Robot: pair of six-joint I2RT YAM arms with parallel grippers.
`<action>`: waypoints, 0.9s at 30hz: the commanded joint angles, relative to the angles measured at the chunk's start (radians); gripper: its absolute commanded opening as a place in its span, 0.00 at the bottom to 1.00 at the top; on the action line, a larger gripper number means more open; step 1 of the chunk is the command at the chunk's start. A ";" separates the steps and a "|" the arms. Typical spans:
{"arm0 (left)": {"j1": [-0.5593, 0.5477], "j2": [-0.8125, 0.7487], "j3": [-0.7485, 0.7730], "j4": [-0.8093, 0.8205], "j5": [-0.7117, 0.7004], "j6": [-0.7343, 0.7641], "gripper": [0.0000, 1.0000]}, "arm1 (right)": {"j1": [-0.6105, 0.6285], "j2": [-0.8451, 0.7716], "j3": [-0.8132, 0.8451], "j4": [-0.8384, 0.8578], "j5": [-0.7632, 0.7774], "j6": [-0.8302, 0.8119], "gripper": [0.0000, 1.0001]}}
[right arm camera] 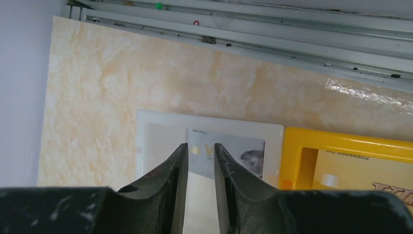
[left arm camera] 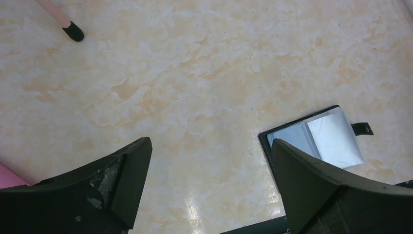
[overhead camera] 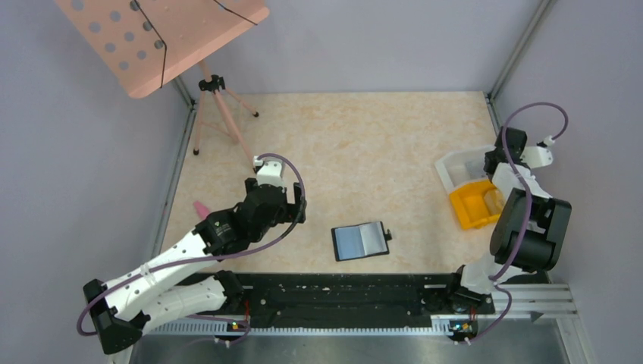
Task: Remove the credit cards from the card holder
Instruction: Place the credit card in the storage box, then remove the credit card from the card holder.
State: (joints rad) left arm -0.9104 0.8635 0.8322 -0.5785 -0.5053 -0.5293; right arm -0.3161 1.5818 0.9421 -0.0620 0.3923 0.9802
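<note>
- Step: drop-off end of a card transfer, by my read. Right jaws hang over the clear tray at the right edge of the tabletop, well away from the card holder.
- Right jaws: only a narrow slit, nothing pinched in it. A grey card lies flat on the tray floor just past the tips and looks let go.
- A yellow bin sits touching the tray and has a yellowish card inside.
- Left jaws: wide, empty, hovering above bare tabletop just left of the holder, not touching it.
- Card holder: near-centre of the tabletop, close to the arms' rail and apart from both arms.
- It lies flat and opened out: black border, two glossy grey-blue panels split by a thin line, small black strap tab sticking out of one edge.
- Can't tell from the glare whether any cards are left in the pockets.
- Next, my call:
  - Right arm lifts straight out of the tray, then swings back to the holder.
  - Left jaws are best placed to pin the holder's edge so it doesn't slide while a card is drawn.
  - Thin flat cards call for a low, near-closed approach at the pocket mouth.
</note>
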 commanded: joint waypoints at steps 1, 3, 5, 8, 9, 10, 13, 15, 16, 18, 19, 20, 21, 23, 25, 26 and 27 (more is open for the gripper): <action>0.004 -0.033 0.038 0.013 0.002 -0.011 0.99 | 0.005 -0.073 0.089 -0.101 0.054 -0.021 0.27; 0.004 -0.036 0.042 0.008 0.008 -0.018 0.99 | 0.005 -0.084 0.117 -0.130 0.046 -0.045 0.27; 0.004 -0.034 0.044 0.002 0.017 -0.031 0.99 | 0.006 -0.109 0.136 -0.133 0.010 -0.082 0.27; 0.005 -0.009 0.047 -0.012 0.044 -0.058 0.99 | 0.017 -0.141 0.164 -0.120 -0.087 -0.169 0.27; 0.005 0.005 0.053 -0.022 0.065 -0.069 0.99 | 0.026 -0.149 0.174 -0.119 -0.128 -0.201 0.27; 0.005 0.019 0.059 -0.030 0.081 -0.080 0.99 | 0.036 -0.154 0.183 -0.122 -0.169 -0.225 0.27; 0.012 0.063 0.080 -0.045 0.146 -0.107 0.99 | 0.081 -0.159 0.218 -0.177 -0.290 -0.298 0.27; 0.024 0.080 0.088 -0.049 0.184 -0.128 0.99 | 0.126 -0.173 0.212 -0.208 -0.359 -0.326 0.27; 0.034 0.085 0.090 -0.050 0.208 -0.138 0.99 | 0.152 -0.187 0.191 -0.209 -0.384 -0.338 0.27; 0.068 0.086 0.082 -0.041 0.275 -0.166 0.98 | 0.221 -0.227 0.136 -0.201 -0.472 -0.361 0.28; 0.091 0.083 0.075 -0.034 0.316 -0.180 0.98 | 0.258 -0.249 0.103 -0.193 -0.508 -0.371 0.29; 0.114 0.078 0.066 -0.028 0.355 -0.196 0.97 | 0.298 -0.283 0.069 -0.188 -0.533 -0.376 0.30; 0.135 0.072 0.053 -0.016 0.396 -0.209 0.97 | 0.350 -0.311 0.030 -0.179 -0.565 -0.377 0.32; 0.171 0.058 0.024 0.006 0.463 -0.235 0.95 | 0.457 -0.366 -0.046 -0.173 -0.601 -0.367 0.34; 0.195 0.043 -0.001 0.020 0.498 -0.260 0.94 | 0.553 -0.426 -0.124 -0.155 -0.624 -0.344 0.34; 0.197 0.035 -0.010 0.021 0.500 -0.267 0.94 | 0.601 -0.454 -0.164 -0.145 -0.633 -0.325 0.34; 0.198 0.026 -0.017 0.022 0.501 -0.274 0.94 | 0.647 -0.478 -0.198 -0.132 -0.645 -0.306 0.34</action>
State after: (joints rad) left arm -0.7296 0.9321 0.8463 -0.6048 -0.1055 -0.7410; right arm 0.1928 1.2140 0.8528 -0.2260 -0.1528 0.6460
